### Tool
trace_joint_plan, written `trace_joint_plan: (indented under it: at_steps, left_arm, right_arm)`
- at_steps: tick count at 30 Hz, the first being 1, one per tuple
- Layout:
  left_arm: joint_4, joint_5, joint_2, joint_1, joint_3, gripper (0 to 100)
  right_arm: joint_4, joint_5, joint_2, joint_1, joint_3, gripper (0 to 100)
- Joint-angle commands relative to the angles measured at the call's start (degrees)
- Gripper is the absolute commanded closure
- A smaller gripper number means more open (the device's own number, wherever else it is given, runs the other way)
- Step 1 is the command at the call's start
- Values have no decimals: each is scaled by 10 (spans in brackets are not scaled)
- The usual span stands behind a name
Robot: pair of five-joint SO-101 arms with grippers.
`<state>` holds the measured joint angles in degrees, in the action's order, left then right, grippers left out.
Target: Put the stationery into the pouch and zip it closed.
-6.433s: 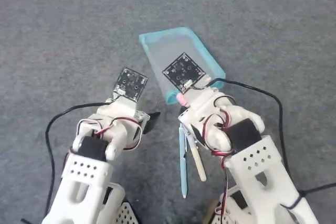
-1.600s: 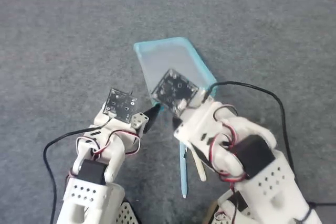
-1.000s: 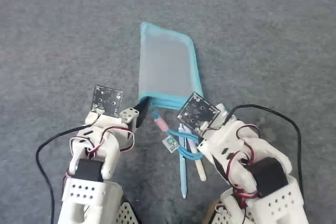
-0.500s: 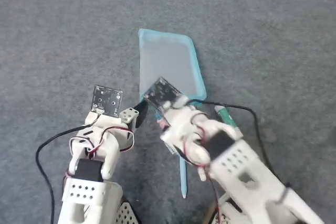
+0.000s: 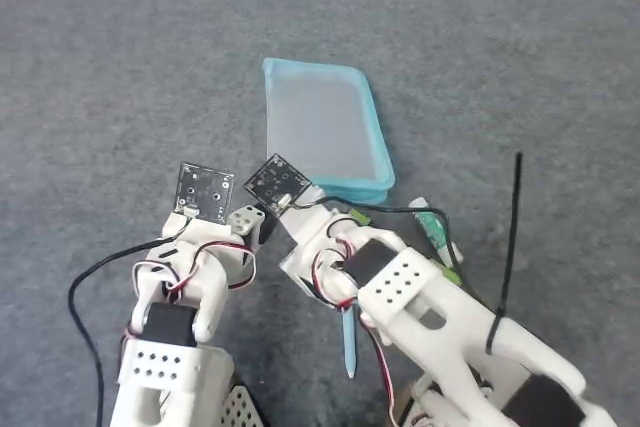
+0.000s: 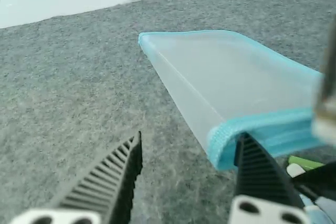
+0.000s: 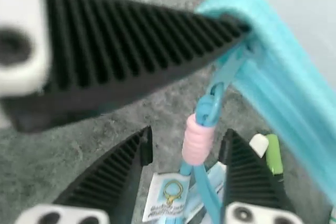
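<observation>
Now the pouch (image 5: 325,127) has its pink pull (image 7: 198,140) between the spread right gripper (image 7: 187,132); left gripper (image 6: 190,137) gapes too

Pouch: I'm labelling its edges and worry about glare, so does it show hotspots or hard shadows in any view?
High view: the pouch evenly lit, no hotspot; soft shadows on the grey mat. Left wrist view: mild sheen on its pale face. Right wrist view: no glare on its rim or the pink bead.

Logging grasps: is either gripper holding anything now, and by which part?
Nothing is gripped. The right gripper is open around the pink bead on the zipper cord; the left gripper is open beside a corner of the pouch.
</observation>
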<state>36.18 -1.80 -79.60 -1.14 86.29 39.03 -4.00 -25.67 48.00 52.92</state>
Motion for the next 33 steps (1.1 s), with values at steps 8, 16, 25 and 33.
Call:
trace_joint_plan:
  at_steps: [8,16,25,33]
  left_arm:
    - [4,9,7,-3,-31,733]
    - [4,8,7,-3,-29,732]
    - [4,6,7,-2,-29,732]
    - [178,7,2,-3,-140,718]
  right_arm:
    - [-76,8,34,-61,0,991]
    - [100,-9,-70,-111,-68,993]
    - [235,-77,-145,-111,-177,993]
    - [213,-77,-145,-115,-185,993]
